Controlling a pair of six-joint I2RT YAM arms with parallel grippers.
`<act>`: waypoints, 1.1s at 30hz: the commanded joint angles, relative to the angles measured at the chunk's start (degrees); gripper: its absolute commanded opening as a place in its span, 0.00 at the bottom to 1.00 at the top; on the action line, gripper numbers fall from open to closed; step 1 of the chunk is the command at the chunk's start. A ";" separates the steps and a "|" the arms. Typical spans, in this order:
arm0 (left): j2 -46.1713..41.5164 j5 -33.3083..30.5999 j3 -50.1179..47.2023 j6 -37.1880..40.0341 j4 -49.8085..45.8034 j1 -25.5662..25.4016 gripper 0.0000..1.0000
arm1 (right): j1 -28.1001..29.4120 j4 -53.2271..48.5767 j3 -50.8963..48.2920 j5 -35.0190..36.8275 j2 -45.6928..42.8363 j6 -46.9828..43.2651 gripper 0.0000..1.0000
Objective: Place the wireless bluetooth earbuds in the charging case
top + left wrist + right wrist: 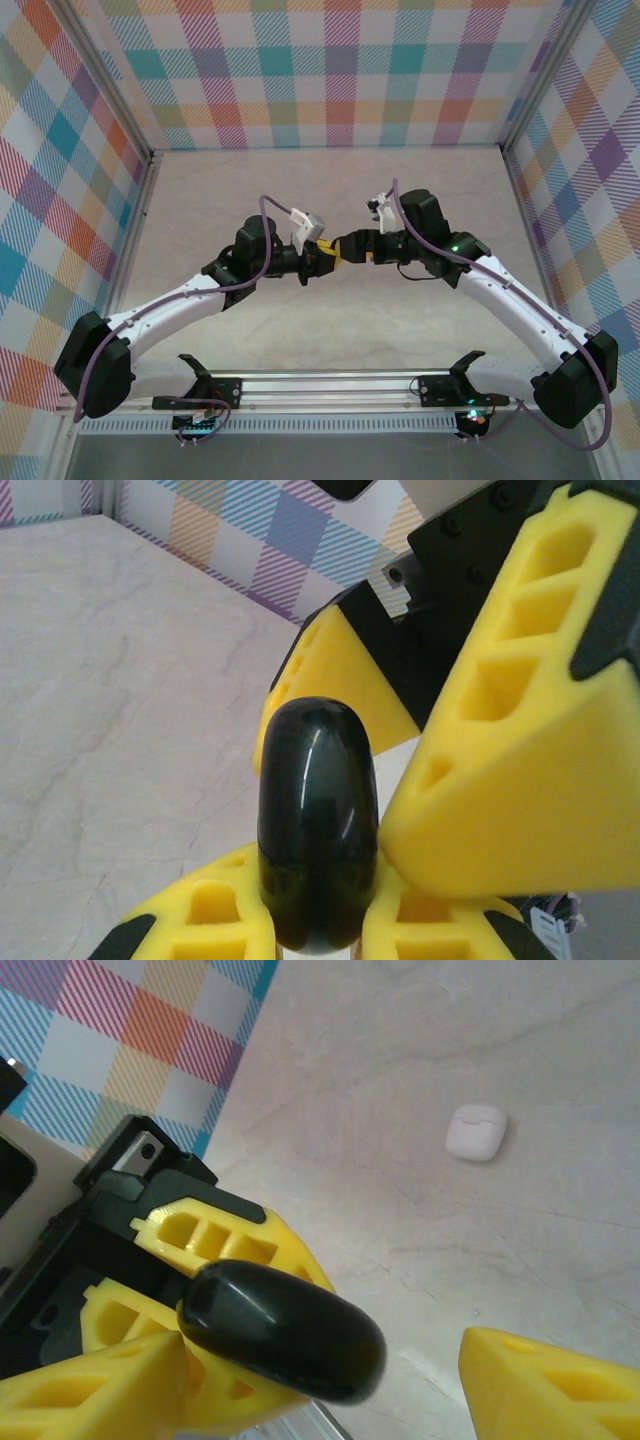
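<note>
Both arms meet above the middle of the table [330,190], and the work is at an early stage as far as can be judged. The left hand [315,905] is clamped on the black charging case [318,810]. Its yellow fingers [205,910] press the lower end from either side, so the glossy, rounded body stands up between them, clear of the table. The right hand [325,1360] faces it with its fingers [540,1380] well apart. In the left wrist view, one of those fingers sits just beside the case on the right and the other lies behind it, so the hand straddles the upper end without gripping. From the right wrist camera, the case lies close against the hand's left finger, with a wide gap to the other one. The case looks closed, with only a faint seam near the held end, so I cannot tell whether any earbud is already inside. A second, white case [476,1132] lies flat on the table, well apart from both hands, and it also appears shut and untouched. By my reading, the likely step in hand is passing the black case from the left hand to the right. What seems left is lifting its lid, fetching each earbud and seating it stem-down in its well. The same would probably follow for the white case, so most of the task is yet to be done.
</note>
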 commanded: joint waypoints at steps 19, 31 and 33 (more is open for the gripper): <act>6.23 0.86 2.59 -4.70 6.33 0.59 0.01 | 0.28 10.38 -1.54 0.12 6.64 10.29 0.37; 5.22 -5.34 0.87 -3.33 4.51 0.57 0.73 | -0.82 7.46 3.51 0.06 12.80 7.31 0.23; 4.55 -6.60 0.73 -2.39 2.79 0.55 1.00 | -2.09 7.04 4.69 -0.78 14.40 6.99 0.23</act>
